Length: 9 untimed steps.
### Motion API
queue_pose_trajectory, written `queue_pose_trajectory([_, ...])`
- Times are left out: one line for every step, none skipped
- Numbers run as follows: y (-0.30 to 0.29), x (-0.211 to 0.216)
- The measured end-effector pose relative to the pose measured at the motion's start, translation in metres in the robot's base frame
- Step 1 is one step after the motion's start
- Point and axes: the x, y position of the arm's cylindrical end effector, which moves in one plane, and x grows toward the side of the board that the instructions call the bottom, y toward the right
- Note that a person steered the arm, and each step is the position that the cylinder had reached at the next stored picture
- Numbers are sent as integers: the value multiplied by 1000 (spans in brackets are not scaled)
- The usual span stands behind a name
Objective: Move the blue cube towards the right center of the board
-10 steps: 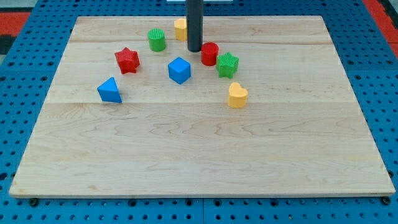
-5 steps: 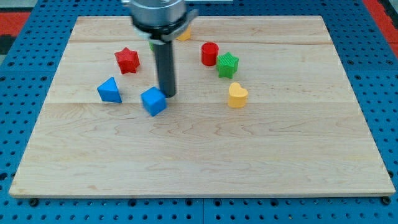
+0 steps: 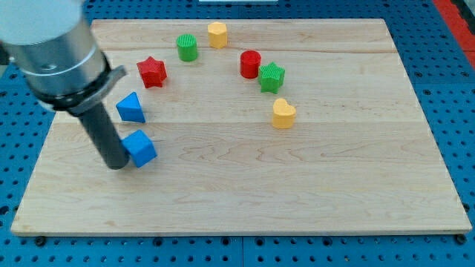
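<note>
Dark and gripperless, holding nothing, my tip (image 3: 116, 166) rests on the desk (image 3: 245, 200) at the view's left, touching the left side of the blue cube (image 3: 139, 148). Just above the cube sits a blue triangular block (image 3: 130, 107). Farther up lie a red star (image 3: 151, 71), green cylinder (image 3: 187, 47), yellow block (image 3: 217, 34), red cylinder (image 3: 250, 64), green star (image 3: 272, 77) and yellow heart (image 3: 283, 113).

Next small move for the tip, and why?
Probably push straight toward the view's right. My tip sits against the left side of the blue cube, which lies left of center; the lane rightward, below the yellow heart, looks open.
</note>
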Motion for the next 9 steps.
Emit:
queue_pose_trajectory([-3,-7])
queue_pose_trajectory([-6,-25])
queue_pose_trajectory([34,-28])
queue_pose_trajectory([83,-28])
queue_pose_trajectory([134,-28])
queue_pose_trajectory([187,-20])
queue_pose_trajectory([229,-13])
queue_pose_trajectory([287,-13])
queue_pose_trajectory([328,5])
